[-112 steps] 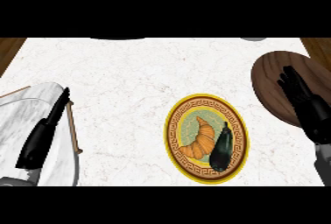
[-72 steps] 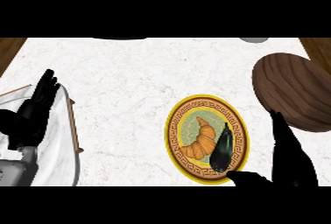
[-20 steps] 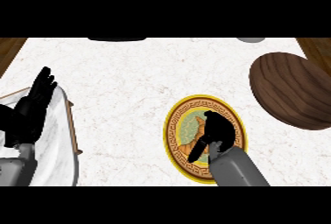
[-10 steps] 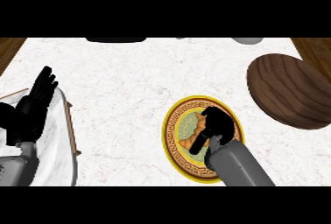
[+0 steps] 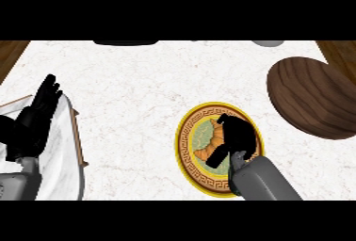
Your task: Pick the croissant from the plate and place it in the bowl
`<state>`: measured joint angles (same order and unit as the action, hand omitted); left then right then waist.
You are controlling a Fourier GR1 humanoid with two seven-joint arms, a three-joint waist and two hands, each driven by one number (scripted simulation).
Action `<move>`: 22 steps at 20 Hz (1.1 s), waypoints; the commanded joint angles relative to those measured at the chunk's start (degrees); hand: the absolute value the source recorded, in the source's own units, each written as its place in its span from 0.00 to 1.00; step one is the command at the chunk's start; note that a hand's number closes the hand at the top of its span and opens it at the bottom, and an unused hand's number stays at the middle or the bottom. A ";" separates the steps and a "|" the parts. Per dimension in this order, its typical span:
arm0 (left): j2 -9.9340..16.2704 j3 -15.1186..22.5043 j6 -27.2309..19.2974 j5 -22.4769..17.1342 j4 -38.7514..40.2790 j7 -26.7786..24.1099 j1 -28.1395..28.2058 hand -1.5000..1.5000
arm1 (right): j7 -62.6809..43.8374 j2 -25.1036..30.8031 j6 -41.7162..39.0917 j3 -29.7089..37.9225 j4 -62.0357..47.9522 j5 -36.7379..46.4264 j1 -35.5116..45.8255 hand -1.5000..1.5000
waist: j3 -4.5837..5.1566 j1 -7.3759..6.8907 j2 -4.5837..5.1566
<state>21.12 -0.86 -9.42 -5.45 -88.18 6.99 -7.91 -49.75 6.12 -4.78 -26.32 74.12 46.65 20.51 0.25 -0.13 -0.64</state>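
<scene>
A golden croissant (image 5: 211, 142) lies on a round plate (image 5: 193, 175) with a yellow patterned rim, low and right of centre. My right hand (image 5: 236, 134) is down on the croissant, fingers curled over its right side and hiding much of it. The brown wooden bowl (image 5: 313, 96) stands at the right edge, beyond the plate. My left hand (image 5: 35, 123) rests open at the left edge with its fingers pointing up.
A white tray with a wooden rim (image 5: 76, 141) sits at the left under my left arm. A dark object (image 5: 125, 43) and a grey one (image 5: 268, 43) show at the counter's far edge. White marble lies between tray and plate.
My right hand has come down from the right onto the plate and curled over the croissant. The left hand has stayed at the left edge.
</scene>
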 commanded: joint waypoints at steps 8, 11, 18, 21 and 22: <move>0.27 -1.38 0.17 0.03 -0.29 -1.58 2.59 0.50 | 35.39 24.72 -5.79 -6.95 25.60 -1.92 -4.33 1.00 | -0.21 1.65 -0.10; 0.68 -2.26 0.32 -0.58 0.20 -0.12 1.99 0.50 | 37.34 30.54 -1.66 1.51 33.42 -3.80 -6.20 1.00 | -0.25 2.58 -0.15; -0.26 -1.82 0.49 0.47 -0.09 -1.79 1.87 0.50 | 36.22 31.56 -1.63 20.76 44.46 -19.30 -10.48 1.00 | -0.26 1.54 0.33; -0.63 -2.09 0.49 0.53 -0.56 0.00 0.53 0.50 | 39.74 36.09 -5.41 31.09 42.49 -25.30 -11.89 1.00 | -0.27 1.05 0.49; -0.03 -2.48 1.59 0.58 0.81 -1.09 0.24 0.50 | 36.56 35.14 -7.32 32.37 41.51 -27.48 -8.42 1.00 | -0.24 0.71 0.55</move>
<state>21.09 -3.12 -8.51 -5.32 -88.17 5.87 -6.27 -12.45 39.48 -8.49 -2.83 115.37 26.30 10.80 -0.01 1.26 -0.31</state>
